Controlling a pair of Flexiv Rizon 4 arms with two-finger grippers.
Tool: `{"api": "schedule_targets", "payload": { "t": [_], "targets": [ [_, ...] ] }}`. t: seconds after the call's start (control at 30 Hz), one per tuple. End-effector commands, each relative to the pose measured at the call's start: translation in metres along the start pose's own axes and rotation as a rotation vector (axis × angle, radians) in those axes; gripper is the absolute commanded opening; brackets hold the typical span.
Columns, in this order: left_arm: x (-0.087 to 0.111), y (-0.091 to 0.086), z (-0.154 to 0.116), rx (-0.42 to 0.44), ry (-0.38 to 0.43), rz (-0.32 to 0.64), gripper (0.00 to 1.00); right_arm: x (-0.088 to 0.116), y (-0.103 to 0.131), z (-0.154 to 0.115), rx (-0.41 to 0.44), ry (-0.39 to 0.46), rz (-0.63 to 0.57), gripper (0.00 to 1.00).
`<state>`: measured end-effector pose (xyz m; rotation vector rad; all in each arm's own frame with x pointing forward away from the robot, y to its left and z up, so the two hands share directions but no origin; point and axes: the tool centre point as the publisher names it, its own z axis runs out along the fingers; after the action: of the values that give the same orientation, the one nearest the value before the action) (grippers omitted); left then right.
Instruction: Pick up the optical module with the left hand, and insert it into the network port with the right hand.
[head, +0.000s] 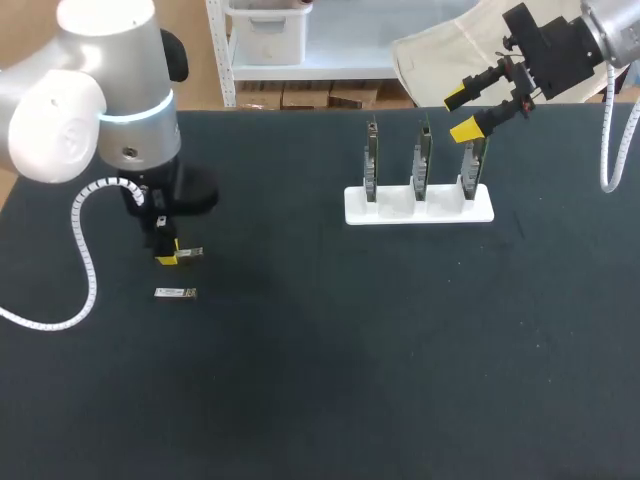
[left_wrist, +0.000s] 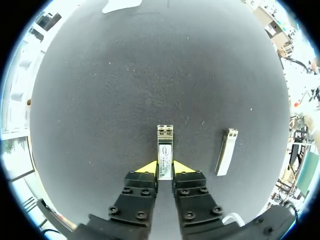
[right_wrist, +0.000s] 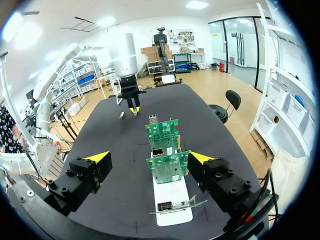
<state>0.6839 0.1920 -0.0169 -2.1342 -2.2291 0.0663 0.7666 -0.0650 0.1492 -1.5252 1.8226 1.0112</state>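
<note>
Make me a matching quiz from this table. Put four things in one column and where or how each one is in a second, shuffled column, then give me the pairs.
Column one:
1. left gripper
2. right gripper
3. loose silver optical module
4. green circuit boards

Column two:
A. standing upright in the white plastic rack
B. open, above one end of the rack
C. lying flat on the black table
D. shut on a second silver optical module

Pairs: 1-D, 2-B, 3-C, 4-A.
</note>
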Motion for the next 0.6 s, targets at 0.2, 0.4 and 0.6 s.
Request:
{"api": "schedule_targets", "payload": {
  "t": [0.2, 0.4, 0.6],
  "targets": [
    [-0.021, 0.002, -0.048, -0.053, -0.177, 0.018, 0.00, 0.000, 0.001, 0.000, 0.004, 0.000, -0.001, 1.00],
    [-0.054, 0.004, -0.110, -0.104, -0.437, 0.063, 0.00, 0.000, 0.001, 0.000, 0.004, 0.000, -0.001, 1.00],
    [-0.064, 0.002, -0.130, -0.127, -0.490, 0.095, 0.00, 0.000, 0.001, 0.000, 0.004, 0.000, -0.001, 1.00]
  ]
}}
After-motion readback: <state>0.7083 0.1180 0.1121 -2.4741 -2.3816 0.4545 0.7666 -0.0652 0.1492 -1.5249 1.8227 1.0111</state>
